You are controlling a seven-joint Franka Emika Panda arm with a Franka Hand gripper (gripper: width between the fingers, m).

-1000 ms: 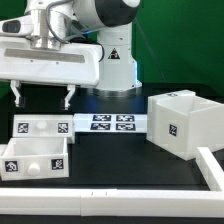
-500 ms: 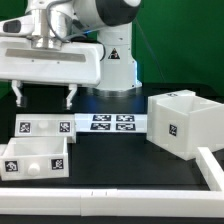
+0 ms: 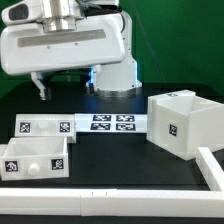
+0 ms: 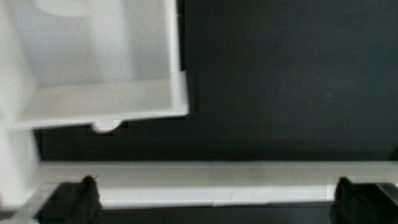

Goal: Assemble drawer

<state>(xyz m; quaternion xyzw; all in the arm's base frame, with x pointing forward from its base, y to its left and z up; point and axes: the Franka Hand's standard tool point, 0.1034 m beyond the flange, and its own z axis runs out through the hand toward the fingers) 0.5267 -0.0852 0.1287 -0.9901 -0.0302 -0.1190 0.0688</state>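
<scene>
Exterior view: nearer tray [image 3: 35, 160] and farther tray [image 3: 42, 128] at its left, casing [image 3: 180, 122] at its right, marker board [image 3: 112, 122] between, on black counter [image 3: 115, 165]; jaws spread wide, holding nothing

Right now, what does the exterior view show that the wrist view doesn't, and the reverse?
Exterior only: the casing, the marker board, the near tray and far tray together. Wrist only: a knobbed tray seen from above. Shared: the tool open, fingers wide apart, holding nothing, plus the border rail and that tray, though which of the two I cannot tell.
</scene>
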